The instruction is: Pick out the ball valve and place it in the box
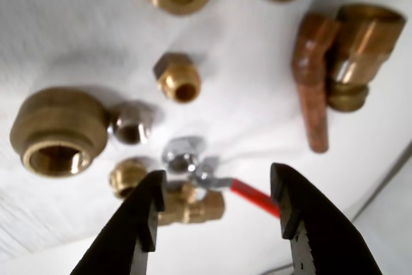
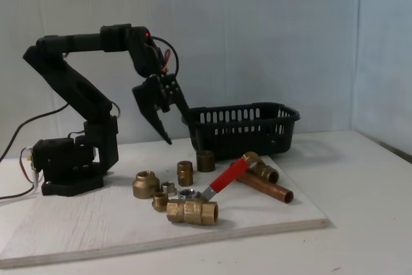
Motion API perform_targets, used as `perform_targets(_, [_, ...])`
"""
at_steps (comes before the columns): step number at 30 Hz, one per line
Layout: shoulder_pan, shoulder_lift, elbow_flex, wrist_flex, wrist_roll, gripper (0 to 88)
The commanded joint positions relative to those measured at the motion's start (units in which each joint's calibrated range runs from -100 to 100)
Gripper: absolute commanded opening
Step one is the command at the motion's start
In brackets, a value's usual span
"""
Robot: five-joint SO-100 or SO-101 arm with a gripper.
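The ball valve (image 2: 192, 211) lies on the front of the white board, brass body toward the camera and red lever slanting up to the right. In the wrist view the ball valve (image 1: 193, 207) sits between and below my two black fingers, its red lever reaching toward the right finger. My gripper (image 1: 219, 180) is open and holds nothing. In the fixed view my gripper (image 2: 181, 134) hangs well above the fittings, pointing down, just left of the box (image 2: 257, 134), a black slotted basket behind the board.
A copper pipe with a brass elbow (image 2: 264, 183) lies right of the valve, also seen as the copper pipe (image 1: 314, 88). Several brass couplings (image 2: 147, 185) and a silvery nut (image 1: 183, 154) crowd close to the valve. The white board's front edge (image 2: 161, 239) is near.
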Motion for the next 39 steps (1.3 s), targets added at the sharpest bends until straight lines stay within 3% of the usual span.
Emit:
perform_targets(1, [5.07,-0.8,-0.88,-3.56,2.48,17.6])
perform_targets(10, [11.56,0.3,0.02,-7.09,2.69,17.6])
perform_targets(17, [16.95,11.49,-4.13,-11.83,2.95,17.6])
perform_targets(29, [20.34,26.5,-30.21,-0.64,2.38,17.6])
perform_targets(39, [22.41,27.35,-26.78,-5.72,1.97,17.6])
